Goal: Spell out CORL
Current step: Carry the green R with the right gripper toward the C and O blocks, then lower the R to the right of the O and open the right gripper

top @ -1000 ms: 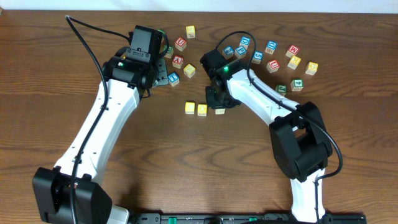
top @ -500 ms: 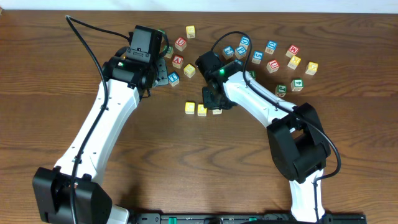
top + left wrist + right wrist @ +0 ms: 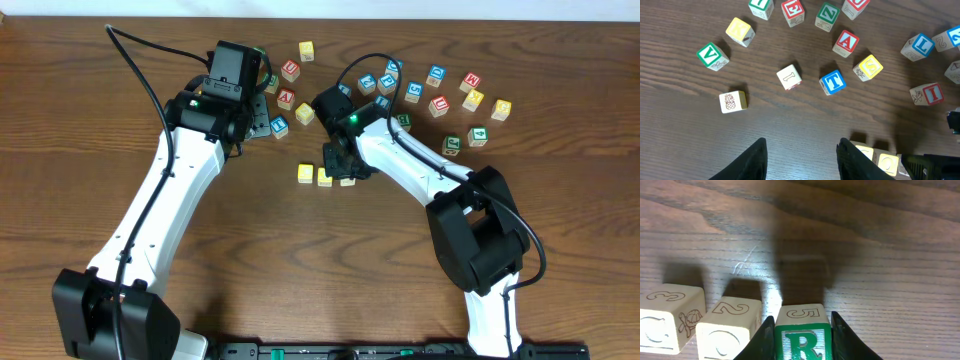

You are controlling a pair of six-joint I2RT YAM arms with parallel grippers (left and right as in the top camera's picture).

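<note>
While the right tool point(image 3: 802, 330) is clamped on the green R block point(image 3: 802, 342), that block stands at the end of a short row, just beside the O block point(image 3: 727, 325), which has the C block point(image 3: 667, 317) on its other side. A narrow gap shows between O and R. Whether the R is fully down on the tabletop point(image 3: 880, 280) I cannot tell from the right wrist view. The left tool point(image 3: 802, 160) hangs over bare wood with its fingers apart and nothing between them. A blue L block point(image 3: 920, 46) lies loose among the scattered blocks, well apart from the row.

By my reading, the word is about three-quarters built: C and O are placed and R is at its slot but not yet released. What is left is letting go of the R, perhaps closing it up to the O, then fetching the L and setting it after the R.
</note>
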